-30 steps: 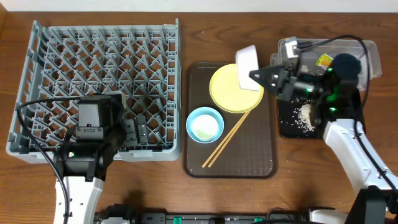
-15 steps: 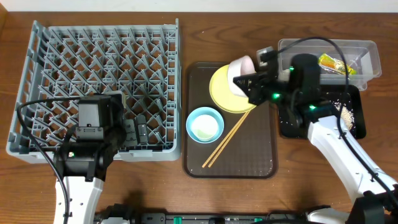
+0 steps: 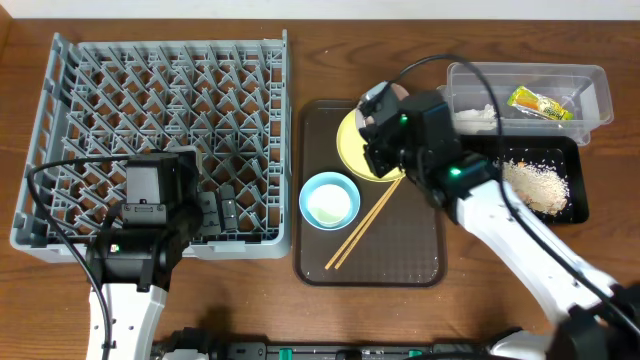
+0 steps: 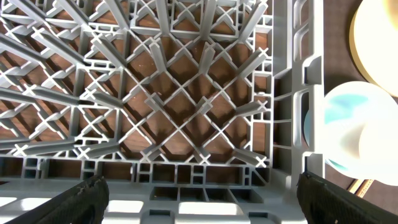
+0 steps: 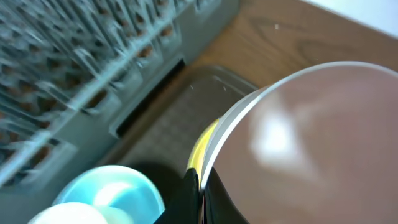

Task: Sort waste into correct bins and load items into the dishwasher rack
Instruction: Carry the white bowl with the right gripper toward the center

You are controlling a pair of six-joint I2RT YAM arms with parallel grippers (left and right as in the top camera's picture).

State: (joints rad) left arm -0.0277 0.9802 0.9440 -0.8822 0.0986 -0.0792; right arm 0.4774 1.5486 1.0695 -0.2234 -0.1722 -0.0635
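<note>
Right gripper (image 5: pixel 199 194) pinches the rim of the white bowl (image 5: pixel 298 124), jaws closed on the edge, bowl tilted and held up over the yellow plate (image 3: pixel 351 148). The plate sits directly under this gripper on the brown tray (image 3: pixel 420 262). Light blue bowl (image 3: pixel 330 200) is just below-left of the right gripper on the same tray, with something white inside it, likely the cup, can't tell for sure. Two chopsticks (image 3: pixel 365 225) lie side by side, diagonal, just beside the blue bowl, on the near side of the right gripper. To the right gripper's right is the clear tub (image 3: pixel 592 84), holding the yellow-green wrapper (image 3: pixel 540 102) and white tissue (image 3: pixel 476 118). The black tray (image 3: pixel 577 208) is in front of the tub with the rice scraps (image 3: pixel 536 185) piled in it. Left gripper (image 4: pixel 202 186) has its fingers spread wide, nothing between them, hovering over the near right corner of the dishwasher rack (image 3: pixel 160 110). The blue bowl is just right of the left gripper, past the rack wall.
</note>
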